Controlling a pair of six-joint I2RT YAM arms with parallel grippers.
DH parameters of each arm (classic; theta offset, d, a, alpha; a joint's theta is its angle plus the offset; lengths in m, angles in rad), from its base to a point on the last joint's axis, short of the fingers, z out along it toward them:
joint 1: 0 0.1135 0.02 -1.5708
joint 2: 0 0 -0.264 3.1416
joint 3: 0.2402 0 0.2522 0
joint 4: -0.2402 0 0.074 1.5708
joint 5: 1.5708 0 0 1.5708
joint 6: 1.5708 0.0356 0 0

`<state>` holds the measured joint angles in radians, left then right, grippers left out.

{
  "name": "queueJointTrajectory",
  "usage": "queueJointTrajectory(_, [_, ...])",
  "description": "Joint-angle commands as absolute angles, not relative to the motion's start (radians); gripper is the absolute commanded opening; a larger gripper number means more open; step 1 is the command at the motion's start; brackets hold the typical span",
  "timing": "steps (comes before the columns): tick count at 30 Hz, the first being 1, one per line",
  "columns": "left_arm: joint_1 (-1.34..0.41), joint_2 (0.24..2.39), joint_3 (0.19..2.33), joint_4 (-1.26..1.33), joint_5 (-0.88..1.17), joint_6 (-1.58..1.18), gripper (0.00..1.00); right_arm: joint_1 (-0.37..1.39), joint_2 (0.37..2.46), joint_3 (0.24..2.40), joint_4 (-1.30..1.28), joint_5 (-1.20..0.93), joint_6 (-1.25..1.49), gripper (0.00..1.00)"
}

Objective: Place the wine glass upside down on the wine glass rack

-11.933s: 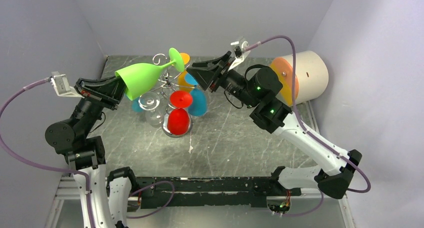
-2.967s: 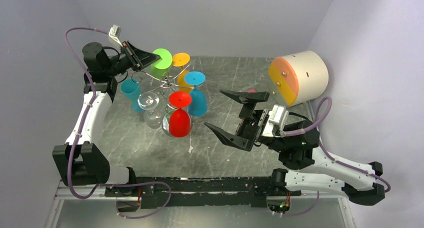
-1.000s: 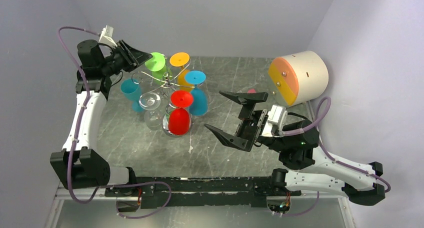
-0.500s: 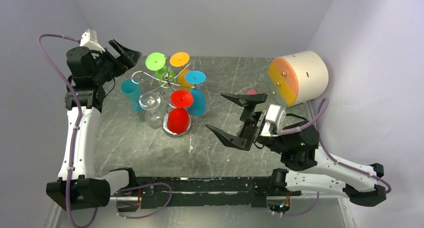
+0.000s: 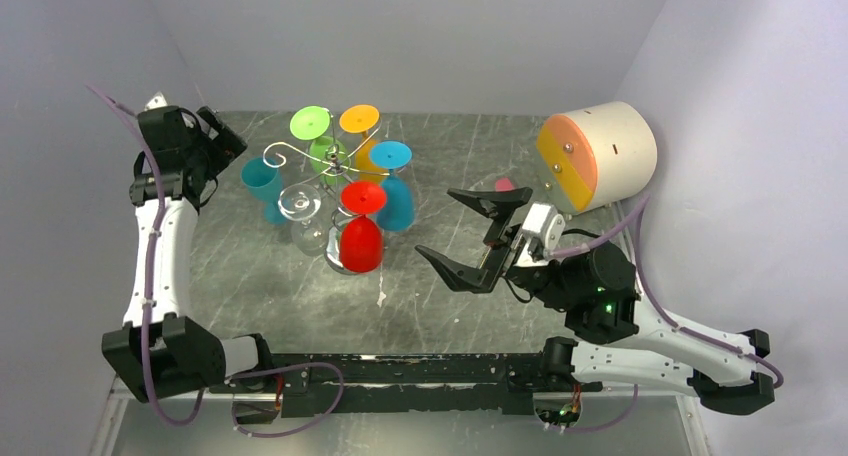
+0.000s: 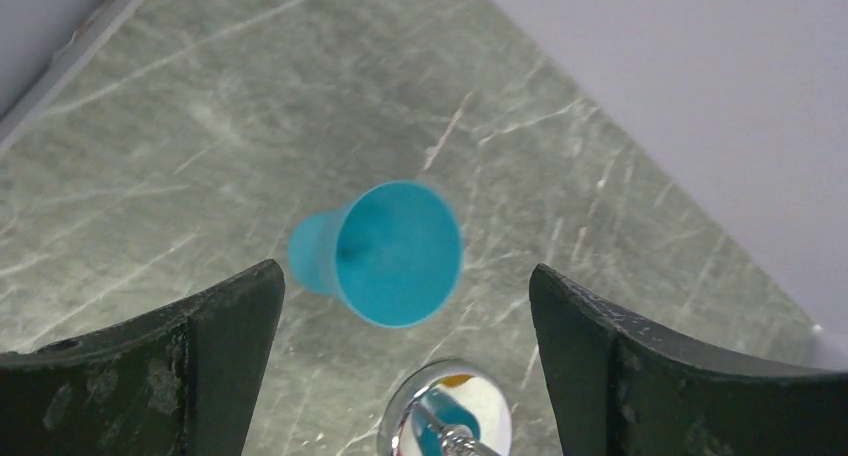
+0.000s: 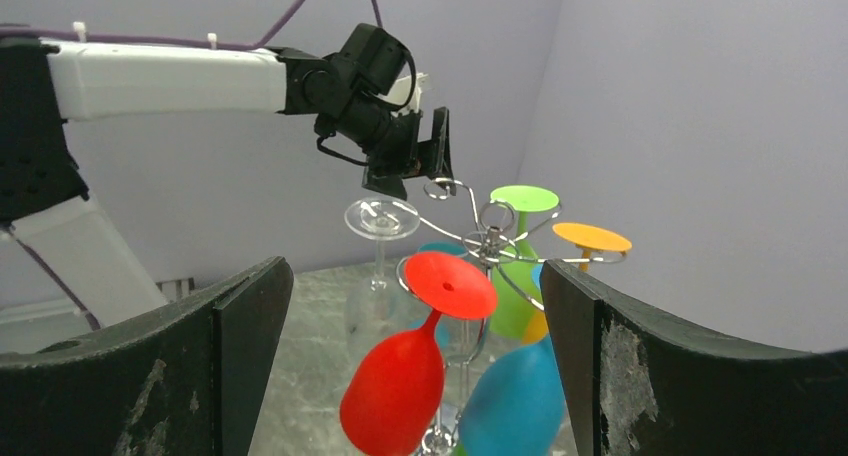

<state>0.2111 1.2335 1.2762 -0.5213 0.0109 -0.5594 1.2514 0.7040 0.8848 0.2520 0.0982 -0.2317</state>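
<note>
The green wine glass (image 5: pixel 311 126) hangs upside down on the wine glass rack (image 5: pixel 340 164), at the rack's far-left side. Its flat round foot faces up and its lime-coloured bowl hangs below the wire arm, partly hidden behind the stand. The rack is a silver wire stand on the grey marbled surface (image 5: pixel 450 156), towards the far left, with thin curled arms spreading from the top of a central post. Four more glasses hang on it foot-up: an orange glass (image 5: pixel 359 118) next to the green one, a blue glass (image 5: pixel 394 196) on the right, a red glass (image 5: pixel 360 241) nearest the arms, and a clear glass (image 5: pixel 300 208) to the left of the red one; a teal glass (image 5: pixel 261 176) stands mouth-up beside the rack on the far left. The left gripper (image 6: pixel 405 269) is up beside the rack's left side, above the teal glass, with its jaws spread wide and nothing between them. The right gripper (image 5: pixel 437 223) hovers well to the right of the rack, also spread wide and empty, facing the glasses. A cream cylinder with an orange face (image 5: pixel 597 154) lies near the right wall.
</note>
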Motion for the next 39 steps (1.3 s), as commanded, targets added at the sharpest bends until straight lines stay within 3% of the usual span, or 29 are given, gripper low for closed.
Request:
queueJointTrajectory(1, [0.232,1.273,1.199,-0.521,0.030,-0.514,0.93,1.256,0.697,0.885,0.174,0.135,-0.219,1.00])
queueJointTrajectory(7, [0.234,1.310,1.130,-0.474,0.027,-0.512,0.80,1.255,0.714,0.892,0.120,0.415,-0.176,1.00])
queueJointTrajectory(14, [0.234,1.353,1.095,-0.450,0.060,-0.508,0.65,1.256,0.691,0.843,0.147,0.519,-0.129,1.00])
queueJointTrajectory(18, [0.234,1.376,1.086,-0.439,0.064,-0.497,0.59,1.256,0.694,0.840,0.117,0.512,-0.082,1.00])
queueJointTrajectory(22, [0.234,1.383,1.063,-0.403,0.098,-0.499,0.45,1.256,0.694,0.859,0.066,0.452,-0.049,1.00])
queueJointTrajectory(29, [0.234,1.357,1.045,-0.389,0.093,-0.513,0.34,1.255,0.682,0.850,0.080,0.523,-0.024,0.99])
queueJointTrajectory(36, [0.234,1.348,1.078,-0.452,0.056,-0.476,0.08,1.255,0.650,0.835,0.100,0.559,-0.003,0.99])
queueJointTrajectory(39, [0.234,1.310,1.082,-0.482,-0.001,-0.463,0.07,1.255,0.661,0.856,0.083,0.544,0.012,0.98])
